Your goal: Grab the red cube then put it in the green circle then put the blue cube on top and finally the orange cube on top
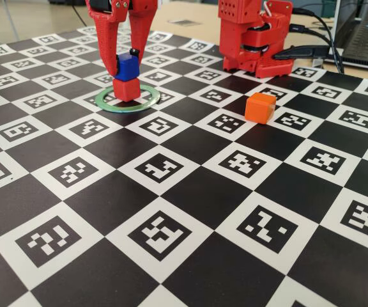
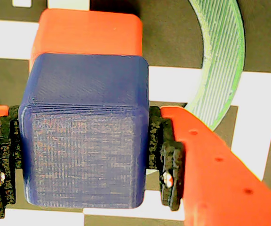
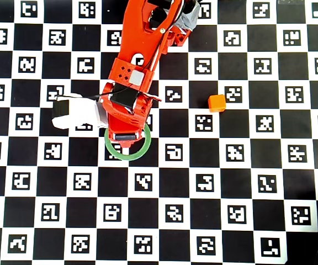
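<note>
With the red cube (image 1: 126,89) already inside the green circle (image 1: 147,103), your end effector (image 1: 127,66) grips the blue cube (image 1: 127,66) directly above it — the orange cube (image 1: 260,107) waits off to the side, unstacked.

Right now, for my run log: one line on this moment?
gripper: shut on blue cube | over red cube in green circle | orange cube: apart

The fixed view looked low across the table (image 1: 171,211) toward the arm's base. The overhead view faced straight down from high up. The wrist view sat very close above the blue cube (image 2: 86,136); all three shared the green circle (image 3: 139,153)
</note>
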Available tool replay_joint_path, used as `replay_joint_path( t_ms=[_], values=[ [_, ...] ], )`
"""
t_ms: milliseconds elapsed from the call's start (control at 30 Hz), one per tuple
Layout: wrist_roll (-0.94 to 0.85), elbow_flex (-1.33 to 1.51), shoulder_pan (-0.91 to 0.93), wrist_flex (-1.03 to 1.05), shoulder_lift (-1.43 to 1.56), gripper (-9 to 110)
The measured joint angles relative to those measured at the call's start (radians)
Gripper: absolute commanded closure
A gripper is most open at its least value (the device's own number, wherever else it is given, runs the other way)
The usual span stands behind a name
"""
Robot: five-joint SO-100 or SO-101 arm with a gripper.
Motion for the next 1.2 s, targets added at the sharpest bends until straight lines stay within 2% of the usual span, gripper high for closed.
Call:
replay_joint_path(
  t_ms=[467, 733, 1000, 1200],
  values=[
    [0.020, 0.008, 0.000, -0.020, 0.000, 76],
    [0.012, 0.014, 0.000, -0.017, 0.000, 71],
    [0.021, -0.037, 0.000, 0.115, 0.012, 68],
    [0.115, -0.156, -0.025, 0.276, 0.087, 67]
  ],
)
